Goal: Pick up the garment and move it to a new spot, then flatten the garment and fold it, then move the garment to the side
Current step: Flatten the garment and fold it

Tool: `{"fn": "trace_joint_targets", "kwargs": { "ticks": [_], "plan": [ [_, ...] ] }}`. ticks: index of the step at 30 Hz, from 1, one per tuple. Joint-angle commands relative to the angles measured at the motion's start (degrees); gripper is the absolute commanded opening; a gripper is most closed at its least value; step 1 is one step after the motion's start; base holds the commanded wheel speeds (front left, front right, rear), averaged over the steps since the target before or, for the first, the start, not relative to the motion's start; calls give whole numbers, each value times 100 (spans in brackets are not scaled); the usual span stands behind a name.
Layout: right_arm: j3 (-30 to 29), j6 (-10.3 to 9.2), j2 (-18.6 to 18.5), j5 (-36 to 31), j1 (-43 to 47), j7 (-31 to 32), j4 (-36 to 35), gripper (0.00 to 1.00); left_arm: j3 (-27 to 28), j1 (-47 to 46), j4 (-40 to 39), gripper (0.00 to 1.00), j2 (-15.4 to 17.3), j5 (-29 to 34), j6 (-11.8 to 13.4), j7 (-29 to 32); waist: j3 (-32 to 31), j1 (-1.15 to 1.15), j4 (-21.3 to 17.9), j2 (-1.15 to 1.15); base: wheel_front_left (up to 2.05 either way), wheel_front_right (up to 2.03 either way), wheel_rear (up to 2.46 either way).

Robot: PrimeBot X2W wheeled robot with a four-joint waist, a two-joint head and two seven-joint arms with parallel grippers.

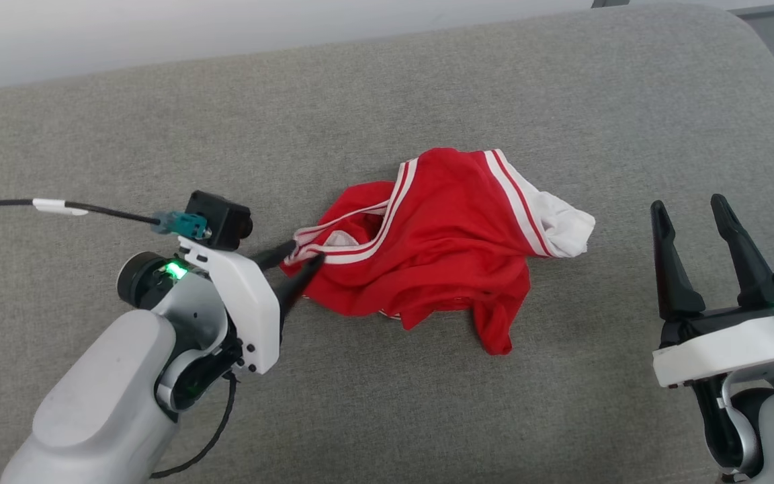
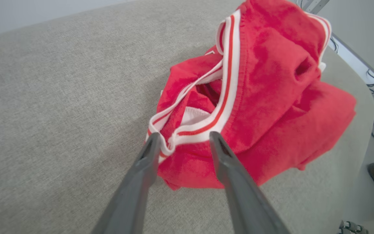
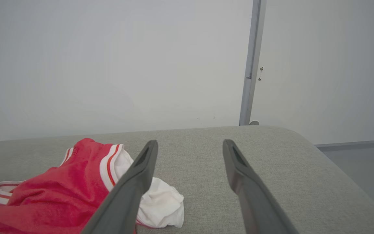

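The garment [image 1: 441, 249] lies in a crumpled heap near the middle of the grey padded bench [image 1: 158, 121], well away from its edges, with the white sleeve [image 1: 565, 228] spilling out toward the bench's right end and the striped collar [image 2: 229, 81] turned toward the left end. The left gripper [image 1: 301, 256] has its two fingers down at the heap's left side, one on each side of the collar band. The jaws stand apart, touching or just beside the trim but not yet pinched onto it, so nothing is held. The right gripper [image 1: 688, 200] hovers wide open above the bench's near right part, well apart from the cloth, fingers pointing at the far edge. By my reading this is the first step, the pick-up, at the point of taking hold. The next move would call for the left fingers to close firmly on the collar band, catching the trim and perhaps the layer under it. Then a lift should be high enough for the heap to hang free before it is carried to another spot. A shallow pinch could let the ribbed edge slip out.
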Motion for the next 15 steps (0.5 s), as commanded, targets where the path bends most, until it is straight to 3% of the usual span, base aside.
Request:
{"fn": "trace_joint_targets", "kwargs": {
  "ticks": [1,9,15],
  "plan": [
    [-1,0,-5,4,-54,-33,11,100,-39,-88,31,0,-29,-57,-9,22,9,0,17,0,0,0,0],
    [-62,0,-10,26,-87,-86,83,100,-114,-302,172,0,135,-443,-11,26,32,0,114,0,0,0,0],
    [-105,0,0,13,-45,-118,98,100,123,-242,13,0,536,-586,40,-3,47,0,204,0,0,0,0]
  ]
}}
